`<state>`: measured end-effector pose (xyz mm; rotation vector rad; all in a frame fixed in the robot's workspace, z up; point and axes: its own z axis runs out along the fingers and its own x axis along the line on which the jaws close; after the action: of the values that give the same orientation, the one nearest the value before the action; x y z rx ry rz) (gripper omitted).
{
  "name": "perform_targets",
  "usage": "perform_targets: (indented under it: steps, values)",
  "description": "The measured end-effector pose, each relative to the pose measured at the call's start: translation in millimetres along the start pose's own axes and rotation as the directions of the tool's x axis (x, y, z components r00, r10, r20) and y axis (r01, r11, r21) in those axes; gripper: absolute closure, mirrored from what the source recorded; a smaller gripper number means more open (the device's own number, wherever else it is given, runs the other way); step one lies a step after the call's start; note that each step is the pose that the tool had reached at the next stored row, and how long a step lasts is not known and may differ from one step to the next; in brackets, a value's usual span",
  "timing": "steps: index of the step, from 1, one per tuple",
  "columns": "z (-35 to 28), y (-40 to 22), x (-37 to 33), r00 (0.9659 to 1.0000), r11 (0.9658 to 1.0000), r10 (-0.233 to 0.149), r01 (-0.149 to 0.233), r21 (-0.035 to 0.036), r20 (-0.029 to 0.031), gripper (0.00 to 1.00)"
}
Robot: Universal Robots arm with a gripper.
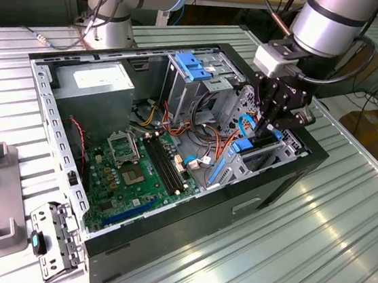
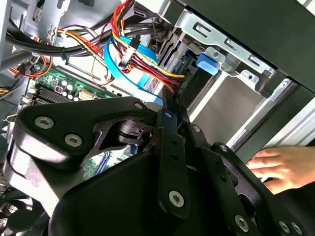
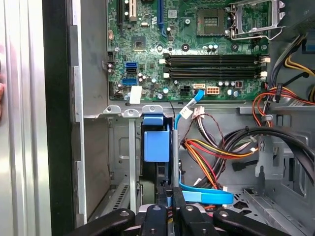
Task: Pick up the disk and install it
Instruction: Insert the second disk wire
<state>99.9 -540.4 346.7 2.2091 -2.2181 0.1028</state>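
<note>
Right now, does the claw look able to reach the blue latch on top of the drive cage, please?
Probably yes. The blue latch sits uncovered on top of the drive cage with nothing above it; the claw, low in the neighbouring bay, would need to rise first.

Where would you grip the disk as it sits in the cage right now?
Probably by the blue-railed top edge of the disk, coming straight down from above. It stands on edge, sunk into the drive cage, so little else seems exposed. The cables crowd one side.
</note>
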Motion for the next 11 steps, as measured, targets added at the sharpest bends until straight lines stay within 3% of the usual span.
perform_targets:
  steps: [6,7,8,11]
  values:
    - [1.9,0.1,0.3,1.0,1.0,0.0,0.0,-0.0001,0.0034,0.84]
    - [1.5,0.1,0.3,1.0,1.0,0.0,0.0,0.0,0.0068,0.84]
    - [0.8,0.1,0.4,0.9999,1.0,0.001,-0.001,0.0,0.0145,0.84]
    - [-2.1,-0.1,0.7,0.9998,1.0,0.001,-0.001,-0.0001,0.0188,0.84]
